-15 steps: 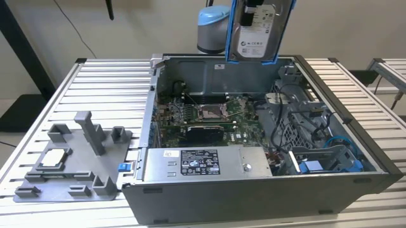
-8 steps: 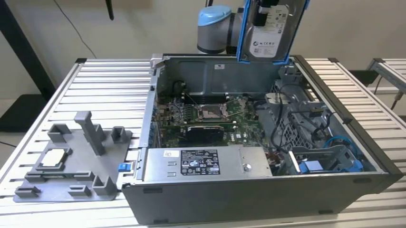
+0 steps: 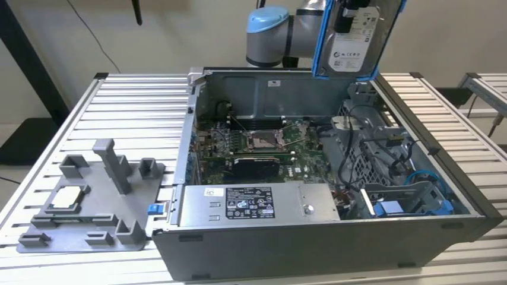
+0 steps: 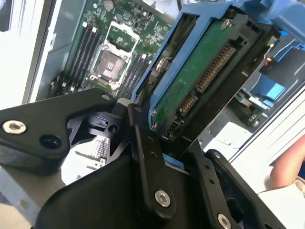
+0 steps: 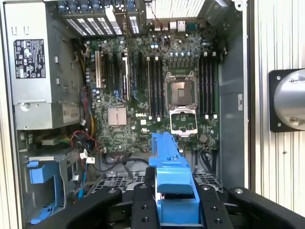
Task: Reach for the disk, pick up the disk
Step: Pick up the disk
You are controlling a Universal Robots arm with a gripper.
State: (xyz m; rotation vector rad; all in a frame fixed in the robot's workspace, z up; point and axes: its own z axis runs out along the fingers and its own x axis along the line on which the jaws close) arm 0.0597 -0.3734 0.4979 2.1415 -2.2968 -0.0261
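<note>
Exterior view: the disk (image 3: 354,44) is seen clamped in the claw (image 3: 346,24), raised at twelve o'clock above the open computer case (image 3: 317,178); pickup is judged done, needing only a steady hold.

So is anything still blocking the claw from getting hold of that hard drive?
Nothing visible does. The gripper is already shut on the disk, clamping its blue side rails, and the disk hangs in the air above the open computer case, clear of its walls and cables.

Pale plain wall (image 3: 158,35), slatted metal table (image 3: 135,107), second slatted table (image 3: 487,86) at the exterior view's right, even lighting
</note>
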